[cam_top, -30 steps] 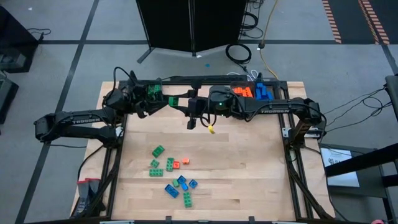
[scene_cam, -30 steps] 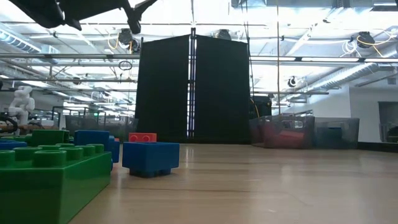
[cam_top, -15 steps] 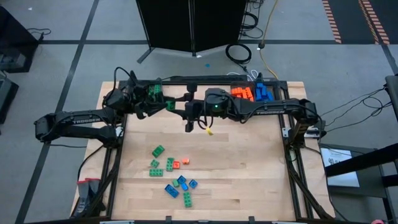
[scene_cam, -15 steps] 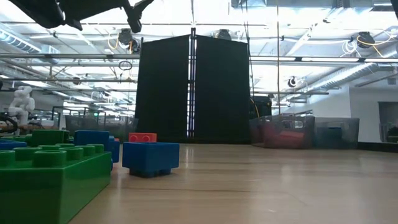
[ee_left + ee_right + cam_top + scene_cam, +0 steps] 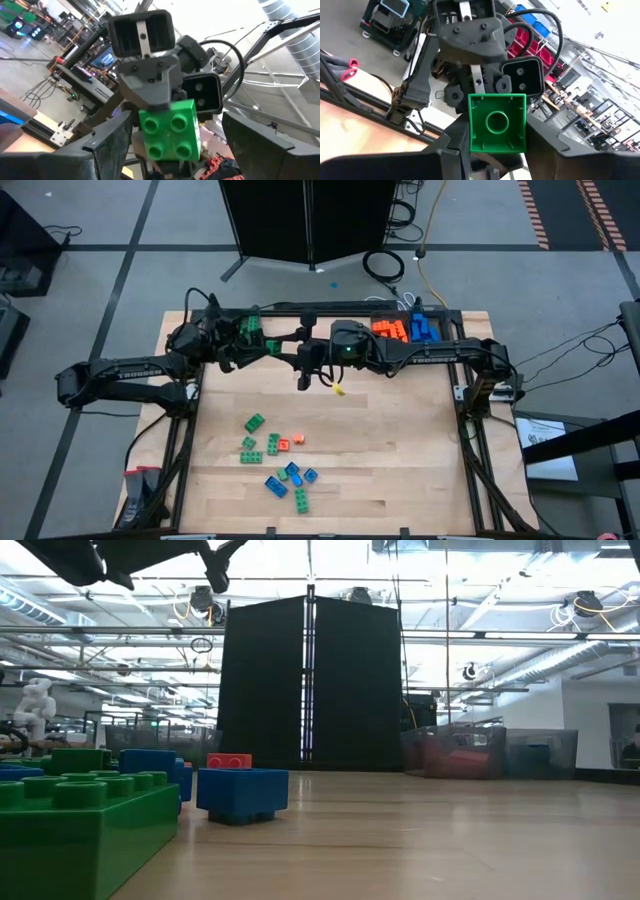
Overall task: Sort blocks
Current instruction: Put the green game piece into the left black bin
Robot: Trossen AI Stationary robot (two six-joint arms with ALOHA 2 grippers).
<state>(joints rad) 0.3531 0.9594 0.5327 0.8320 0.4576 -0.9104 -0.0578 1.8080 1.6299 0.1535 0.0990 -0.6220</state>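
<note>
1. We see a bright green block (image 5: 497, 123) between the dark right end effector's (image 5: 490, 150) fingers.
2. Loose blocks (image 5: 279, 460) are green, orange, blue.
3. The bench (image 5: 400, 450) is pale wood.

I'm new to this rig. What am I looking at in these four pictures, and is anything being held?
Two dark robot arms work at a wooden table. One picture looks straight down, one looks level across the tabletop, and two come from cameras on the arms' wrists. Loose blocks in green, orange and blue lie near the front. At the far edge the arms meet: the right gripper holds a green block, and the left gripper faces it with its fingers wide apart, apparently for a handover.
</note>
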